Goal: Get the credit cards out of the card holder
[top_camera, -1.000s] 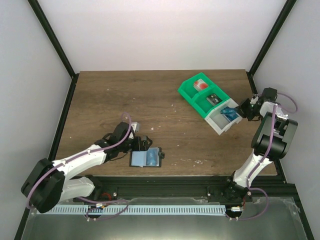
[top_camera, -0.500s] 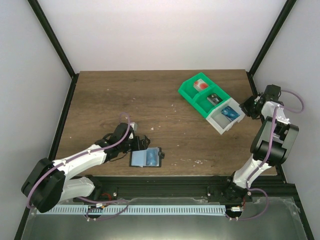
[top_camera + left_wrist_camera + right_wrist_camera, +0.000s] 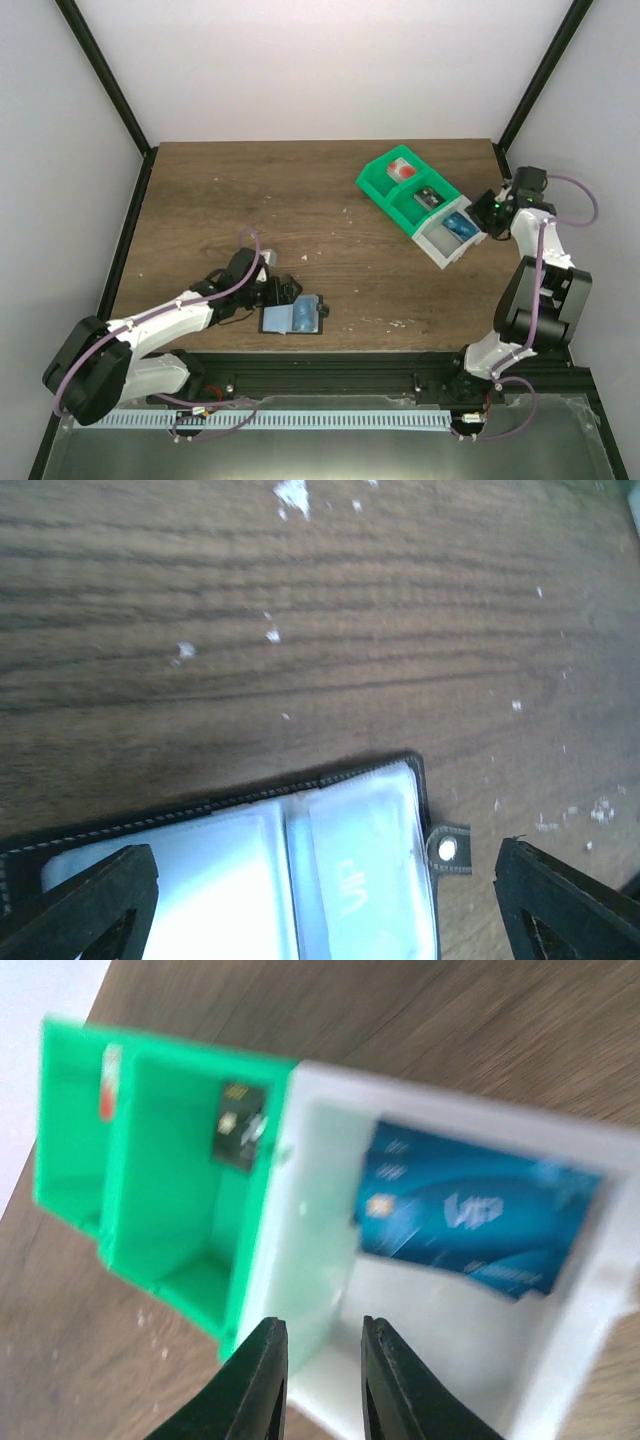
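Observation:
The card holder lies open near the front edge, with pale blue-grey panels, black edging and a snap tab. One pale blue credit card shows under its right sleeve. My left gripper hovers just over it, open wide, with a finger on either side. Another blue credit card lies flat in the white end compartment of the bin. My right gripper hangs just above that compartment's near wall, its jaws a narrow gap apart with nothing between them.
The green-and-white bin stands at the back right, at an angle. Its green compartments hold a red item and a small dark item. White crumbs dot the wood beyond the card holder. Black frame posts rise at the table's far corners.
The right gripper let go of the blue card, which now lies flat in the white compartment. It drew back slightly and its jaws parted a little. The left arm hardly moved.

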### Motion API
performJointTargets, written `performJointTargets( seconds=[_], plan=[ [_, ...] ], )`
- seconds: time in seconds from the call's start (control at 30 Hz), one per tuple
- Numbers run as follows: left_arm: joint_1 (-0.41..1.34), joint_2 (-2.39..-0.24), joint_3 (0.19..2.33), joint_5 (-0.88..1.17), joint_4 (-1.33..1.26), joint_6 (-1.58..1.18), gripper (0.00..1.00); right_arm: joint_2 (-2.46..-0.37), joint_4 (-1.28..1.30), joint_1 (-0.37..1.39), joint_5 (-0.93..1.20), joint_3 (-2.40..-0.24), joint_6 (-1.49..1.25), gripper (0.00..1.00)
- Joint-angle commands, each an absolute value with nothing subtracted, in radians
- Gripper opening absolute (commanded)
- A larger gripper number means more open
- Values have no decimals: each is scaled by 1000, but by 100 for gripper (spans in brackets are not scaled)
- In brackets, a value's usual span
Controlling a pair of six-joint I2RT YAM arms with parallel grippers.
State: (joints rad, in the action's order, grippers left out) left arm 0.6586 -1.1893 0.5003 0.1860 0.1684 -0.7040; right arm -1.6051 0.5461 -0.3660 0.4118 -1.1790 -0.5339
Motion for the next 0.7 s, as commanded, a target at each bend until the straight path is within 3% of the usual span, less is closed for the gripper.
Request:
performJointTargets(
  seconds=[0.0, 0.27, 0.53, 0.67],
  plan=[
    [655, -1171, 452, 301, 96, -663, 92, -1492, 574, -260, 435, -1146, -513, 23],
    [652, -1137, 443, 37, 264, -762, 97, -1265, 553, 27, 446, -988, -566, 23],
    [652, -1127, 324, 202, 98, -808, 91, -1049, 383, 404, 439, -712, -773, 26],
    [667, -1144, 276, 299, -34, -868, 85, -1073, 270, 635, 374, -623, -867, 27]
  ],
)
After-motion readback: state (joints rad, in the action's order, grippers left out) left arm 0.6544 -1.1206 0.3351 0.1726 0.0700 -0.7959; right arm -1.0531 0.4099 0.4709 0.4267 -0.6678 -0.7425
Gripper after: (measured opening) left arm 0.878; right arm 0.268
